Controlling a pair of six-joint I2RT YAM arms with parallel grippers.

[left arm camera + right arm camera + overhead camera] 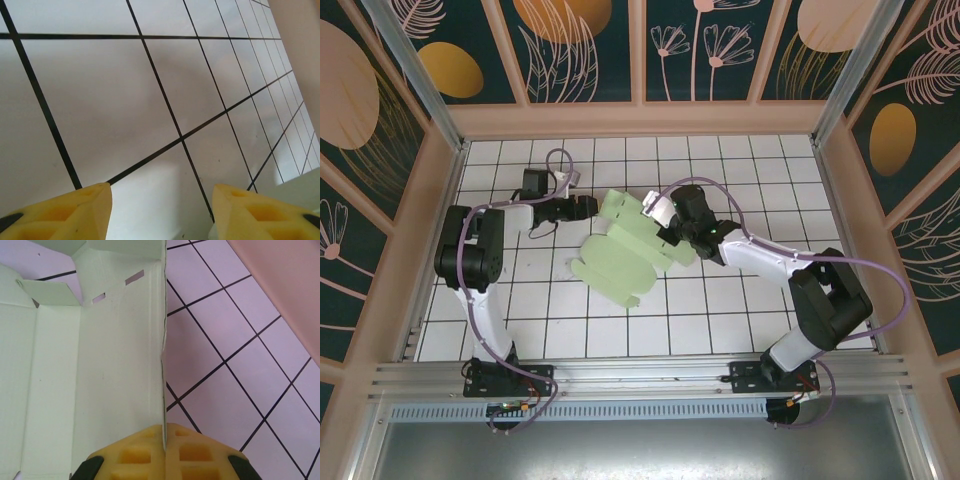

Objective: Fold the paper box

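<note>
At paper box (pixel 100 365) edge: right hand (pixel 164 432) pinched tight; left hand (pixel 160 200) parted, empty.

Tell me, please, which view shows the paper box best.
Top external: the whole paper box shows, flaps included. Right wrist shows several panels, one edge pinched by the right gripper. Left wrist: perhaps a pale sliver, lower right.

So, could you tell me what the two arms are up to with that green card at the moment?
They are working on a paper box, which at this point is a mostly flat mint-green cut-out lying on the tiled table. The right gripper is shut on one edge of the card. The left gripper is open over bare tiles just beside the card's left side, holding nothing.
</note>
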